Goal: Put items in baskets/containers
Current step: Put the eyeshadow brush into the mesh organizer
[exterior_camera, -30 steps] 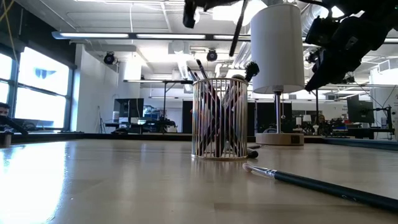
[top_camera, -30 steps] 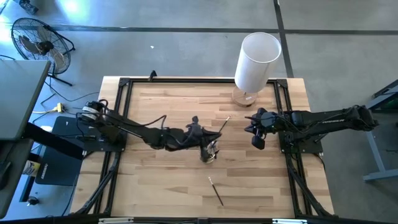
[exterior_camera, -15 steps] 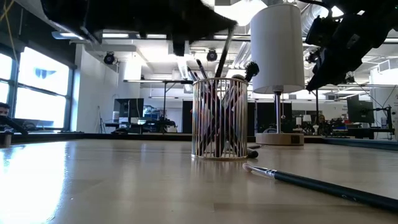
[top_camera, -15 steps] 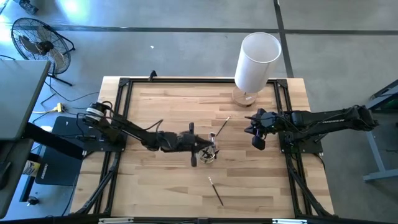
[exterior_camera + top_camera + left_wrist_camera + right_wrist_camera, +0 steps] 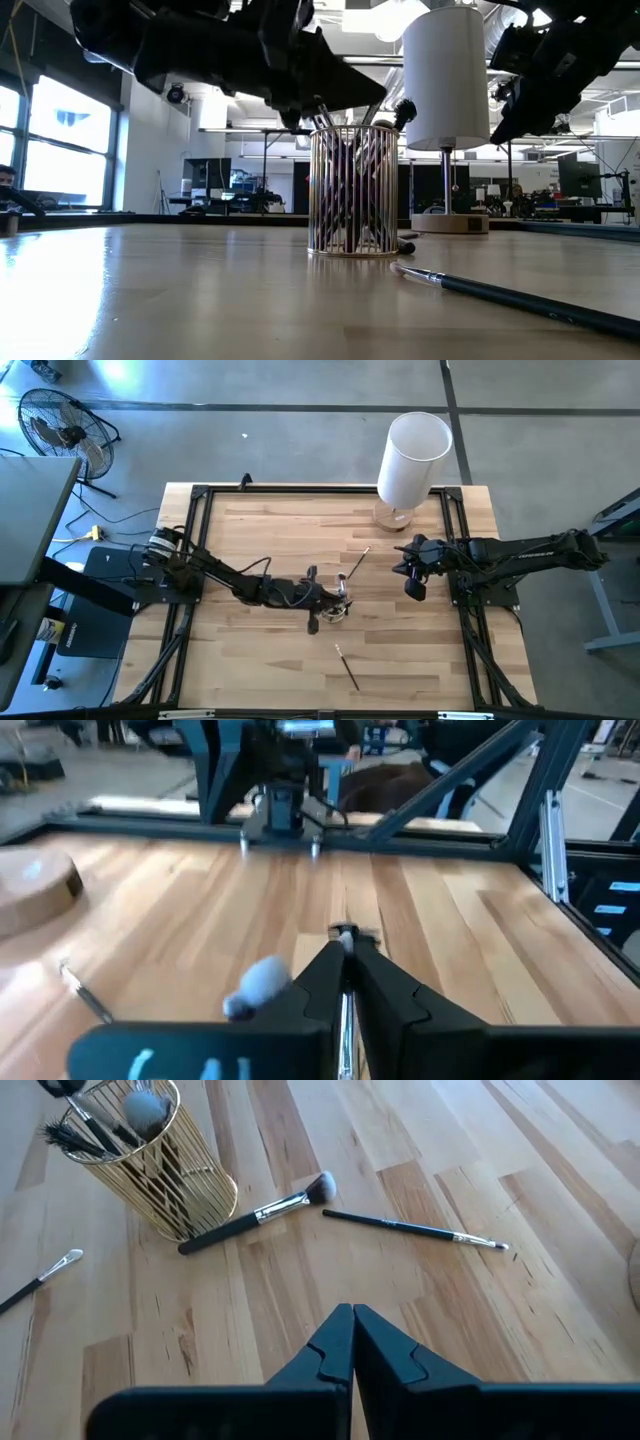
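A gold wire cup (image 5: 150, 1165) stands near the table's middle (image 5: 340, 610), with several makeup brushes upright in it (image 5: 352, 190). My left gripper (image 5: 345, 952) reaches in from the table's left, just over the cup's rim (image 5: 330, 100). It is shut on a thin brush. Two loose brushes (image 5: 255, 1215) (image 5: 415, 1230) lie flat on the table on the cup's far-right side. Another (image 5: 347, 666) lies toward the near edge. My right gripper (image 5: 352, 1315) hangs shut above the table's right side (image 5: 413, 585) and holds nothing. My left gripper pinches a thin brush between its two fingers. The shaft shows in the slit between them, and the brush's silver end (image 5: 345, 933) sticks out past the fingertips. The fingers come nearly level from the table's left, above the cup. The cup and gripper hide the brush's lower part.
A tall white cylinder on a wooden base (image 5: 412, 455) stands at the far right of the table. A black frame (image 5: 195, 495) borders the tabletop. Bare wood lies to the cup's near left (image 5: 250, 650).
My left gripper has come down toward the cup with its brush and tipped closer to level. The brush, held high over the cup a second ago, has sunk to the rim among the other brushes.
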You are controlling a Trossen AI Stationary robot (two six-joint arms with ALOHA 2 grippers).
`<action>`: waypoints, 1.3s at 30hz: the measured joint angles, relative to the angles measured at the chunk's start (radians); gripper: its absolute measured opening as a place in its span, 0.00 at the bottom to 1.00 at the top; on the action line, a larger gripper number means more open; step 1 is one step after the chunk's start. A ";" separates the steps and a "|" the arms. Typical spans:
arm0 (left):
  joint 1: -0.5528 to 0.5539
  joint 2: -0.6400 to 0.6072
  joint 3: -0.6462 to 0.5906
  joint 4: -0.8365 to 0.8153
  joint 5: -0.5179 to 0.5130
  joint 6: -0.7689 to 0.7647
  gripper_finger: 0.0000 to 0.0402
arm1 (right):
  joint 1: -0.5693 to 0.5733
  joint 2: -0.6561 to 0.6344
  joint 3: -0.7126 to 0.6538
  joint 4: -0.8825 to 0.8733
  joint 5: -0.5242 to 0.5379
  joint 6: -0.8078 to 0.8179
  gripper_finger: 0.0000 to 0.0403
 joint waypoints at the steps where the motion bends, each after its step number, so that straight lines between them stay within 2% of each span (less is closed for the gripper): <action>1: 0.000 0.000 0.007 -0.015 0.000 -0.017 0.07 | 0.000 0.000 0.000 0.000 0.000 0.000 0.01; 6: 0.000 0.000 0.030 -0.035 -0.011 -0.093 0.14 | 0.000 0.000 0.000 0.000 0.000 0.000 0.00; 12: 0.001 0.000 0.046 -0.034 -0.020 -0.156 0.29 | 0.000 0.000 0.000 0.000 0.000 0.000 0.01; 18: 0.000 -0.012 0.074 -0.037 -0.180 -0.210 0.42 | 0.000 0.000 0.000 0.000 0.003 0.001 0.01; 22: 0.001 -0.063 0.098 -0.029 -0.283 -0.232 0.44 | 0.000 0.000 0.000 0.000 0.003 0.003 0.02; 28: 0.001 -0.150 0.176 -0.139 -0.339 -0.240 0.44 | 0.000 0.000 0.000 0.001 0.003 0.003 0.02; 30: 0.001 -0.186 0.221 -0.250 -0.354 -0.281 0.44 | 0.000 0.000 0.000 0.002 0.003 0.003 0.01; 33: 0.019 -0.227 0.316 -0.542 -0.392 -0.433 0.44 | 0.000 0.000 0.000 0.005 0.003 0.003 0.01; 36: 0.059 -0.255 0.440 -1.002 -0.361 -0.669 0.44 | 0.000 0.000 0.000 0.016 0.003 0.003 0.01; 39: 0.108 -0.257 0.576 -1.407 -0.247 -0.882 0.44 | 0.000 0.000 0.000 0.032 0.002 0.003 0.02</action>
